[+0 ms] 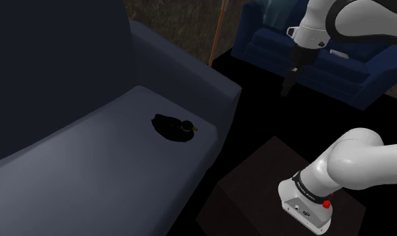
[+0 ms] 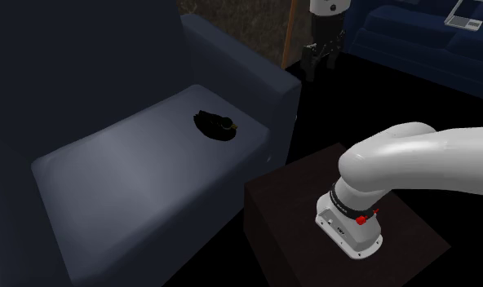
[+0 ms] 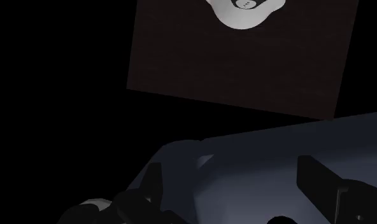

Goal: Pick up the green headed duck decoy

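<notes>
Barely legible in the gloom, the duck decoy (image 1: 172, 126) lies dark on the sofa seat (image 1: 90, 154), well below the gripper (image 1: 289, 84) and off to its side. The arm (image 1: 355, 20) holds the hand high, pointing down. From the wrist view, the fingers (image 3: 318, 181) stand wide apart, clasping nothing, with the stand (image 3: 181, 57) beyond them.
</notes>
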Available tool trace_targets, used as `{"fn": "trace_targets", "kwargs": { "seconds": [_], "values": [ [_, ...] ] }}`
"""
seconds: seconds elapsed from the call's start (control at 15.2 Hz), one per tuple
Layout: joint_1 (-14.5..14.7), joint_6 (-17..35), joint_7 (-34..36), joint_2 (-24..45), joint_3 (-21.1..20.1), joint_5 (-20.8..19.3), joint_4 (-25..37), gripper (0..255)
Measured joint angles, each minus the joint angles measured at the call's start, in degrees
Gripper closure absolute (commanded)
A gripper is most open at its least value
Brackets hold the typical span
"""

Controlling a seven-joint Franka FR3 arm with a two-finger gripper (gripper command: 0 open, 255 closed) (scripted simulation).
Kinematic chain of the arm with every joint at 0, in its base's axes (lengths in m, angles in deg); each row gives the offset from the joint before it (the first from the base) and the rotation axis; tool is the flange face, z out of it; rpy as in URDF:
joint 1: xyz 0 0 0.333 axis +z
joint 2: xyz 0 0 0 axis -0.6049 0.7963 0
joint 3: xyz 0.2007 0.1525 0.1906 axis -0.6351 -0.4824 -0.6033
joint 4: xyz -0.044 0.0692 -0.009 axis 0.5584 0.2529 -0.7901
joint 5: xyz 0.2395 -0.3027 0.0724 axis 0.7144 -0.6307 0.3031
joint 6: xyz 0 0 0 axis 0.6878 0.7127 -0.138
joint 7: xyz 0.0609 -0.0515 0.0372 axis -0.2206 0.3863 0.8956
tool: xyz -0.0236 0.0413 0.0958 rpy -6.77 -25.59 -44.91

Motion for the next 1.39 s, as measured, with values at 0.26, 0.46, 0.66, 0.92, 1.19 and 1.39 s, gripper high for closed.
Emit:
{"fn": "trace_targets", "kwargs": {
  "seconds": [0.26, 0.46, 0.66, 0.92, 1.19, 1.39],
  "values": [
    [0.6, 3.8, 1.7, 2.8, -1.3, 0.9, -0.9, 0],
    [1.2, 9.3, 3.6, 7.1, -2.7, 1.7, -1.9, 0],
    [1.7, 14.9, 5.6, 11.9, -4.3, 2.3, -2.4, 0],
    [2.3, 21.8, 8.6, 19.5, -6.5, 2.7, -1.3, 0],
    [2.7, 28.2, 11.7, 27.7, -8.6, 2.1, 0.7, 0],
    [3.0, 32.4, 14.4, 34.0, -10.1, 1.1, 3.0, 0]
  ]
}}
